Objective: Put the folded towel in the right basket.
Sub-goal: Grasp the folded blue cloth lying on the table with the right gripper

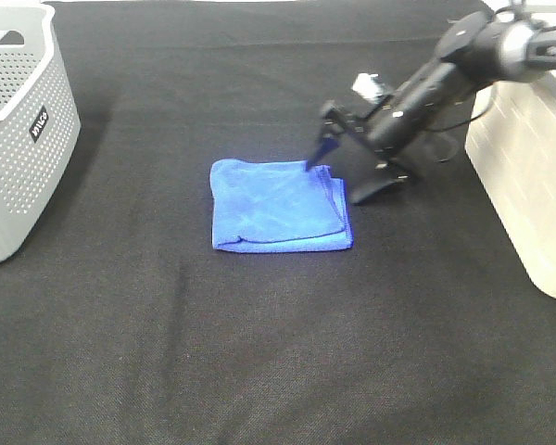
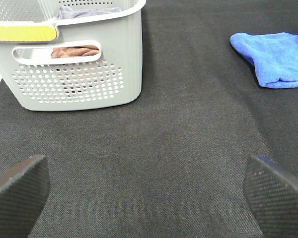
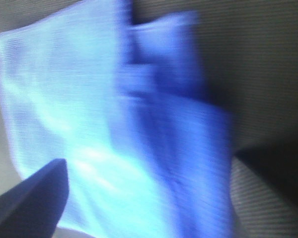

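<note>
The folded blue towel point(image 1: 278, 206) lies flat on the black table point(image 1: 259, 352) near the middle. It also shows in the left wrist view point(image 2: 280, 57) and fills the blurred right wrist view point(image 3: 114, 124). My right gripper point(image 1: 347, 174) is open and low at the towel's back right corner. One fingertip point(image 1: 320, 153) is over the towel's back edge and the other point(image 1: 375, 190) is over the table just right of it. In its own view the right gripper point(image 3: 149, 208) is open over the towel. The right basket point(image 1: 528, 158) stands at the right edge. My left gripper point(image 2: 146, 198) is open and empty.
A grey perforated left basket point(image 1: 18, 130) stands at the far left. In the left wrist view this basket point(image 2: 79, 74) holds a brown cloth point(image 2: 74, 51) and a grey cloth. The left arm is out of the exterior view.
</note>
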`<state>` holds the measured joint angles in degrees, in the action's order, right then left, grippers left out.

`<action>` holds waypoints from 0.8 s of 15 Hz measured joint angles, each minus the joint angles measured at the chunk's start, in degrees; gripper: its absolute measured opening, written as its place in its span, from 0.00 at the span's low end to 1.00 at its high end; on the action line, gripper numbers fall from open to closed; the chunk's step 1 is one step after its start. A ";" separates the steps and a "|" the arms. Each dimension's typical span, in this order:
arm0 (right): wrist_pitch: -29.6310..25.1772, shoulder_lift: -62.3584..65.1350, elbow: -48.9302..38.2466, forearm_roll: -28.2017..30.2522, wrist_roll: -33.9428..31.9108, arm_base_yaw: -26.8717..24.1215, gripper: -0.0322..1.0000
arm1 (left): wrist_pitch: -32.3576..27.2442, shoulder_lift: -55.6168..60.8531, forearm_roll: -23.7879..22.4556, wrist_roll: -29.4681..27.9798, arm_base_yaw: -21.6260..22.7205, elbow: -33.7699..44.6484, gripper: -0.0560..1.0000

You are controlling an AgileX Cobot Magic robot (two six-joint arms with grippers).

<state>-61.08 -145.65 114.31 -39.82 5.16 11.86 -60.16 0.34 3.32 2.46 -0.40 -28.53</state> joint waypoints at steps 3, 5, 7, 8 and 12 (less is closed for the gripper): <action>5.39 -1.26 0.46 -2.46 0.23 8.19 0.81 | 0.00 0.00 0.00 0.00 0.00 0.00 0.99; 6.19 -1.43 0.46 -2.35 0.23 9.17 0.76 | 0.00 0.00 0.00 0.00 0.00 0.00 0.99; 6.93 -1.78 0.69 -1.60 0.23 9.68 0.61 | 0.00 0.00 0.00 0.00 0.00 0.00 0.99; 7.05 -2.12 0.69 -1.15 0.23 9.68 0.48 | 0.00 0.00 0.00 0.00 0.00 0.00 0.99; 7.05 -1.15 0.46 0.57 1.49 9.80 0.22 | 0.00 0.00 0.00 0.00 0.00 0.00 0.99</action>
<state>-54.03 -146.79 114.76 -39.25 6.65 21.66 -60.16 0.34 3.32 2.46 -0.40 -28.53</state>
